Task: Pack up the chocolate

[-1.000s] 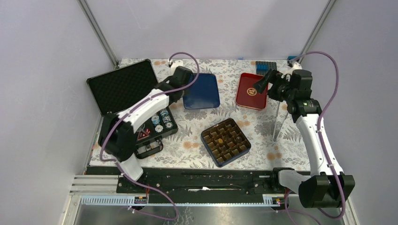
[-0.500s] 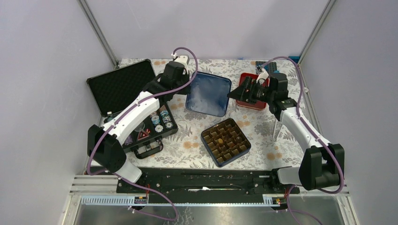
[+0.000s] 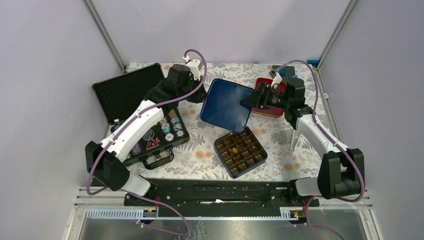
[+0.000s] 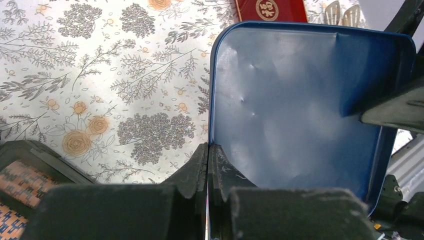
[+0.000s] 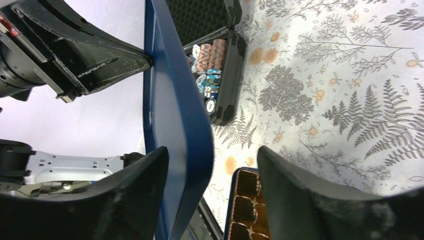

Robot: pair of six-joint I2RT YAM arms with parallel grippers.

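A blue box (image 3: 240,151) with a brown grid insert sits at the front centre. Several cells hold small dark lumps of chocolate (image 3: 247,148), hard to make out. The box corner also shows in the right wrist view (image 5: 245,200). My left gripper (image 3: 201,96) (image 4: 207,150) is shut on the left rim of the blue lid (image 3: 227,105) (image 4: 300,110) and holds it tilted up off the table behind the box. My right gripper (image 3: 251,101) (image 5: 212,150) is open, its jaws straddling the lid's right edge (image 5: 172,105).
An open black case (image 3: 131,92) with poker chips (image 3: 170,127) stands at the left. A red tin (image 3: 271,109) lies behind my right gripper. A blue block (image 3: 283,70) sits at the back right, and a clear stand (image 3: 295,132) at the right.
My left gripper has lifted the blue lid higher. My right gripper has swung left from the red tin to the lid's right edge.
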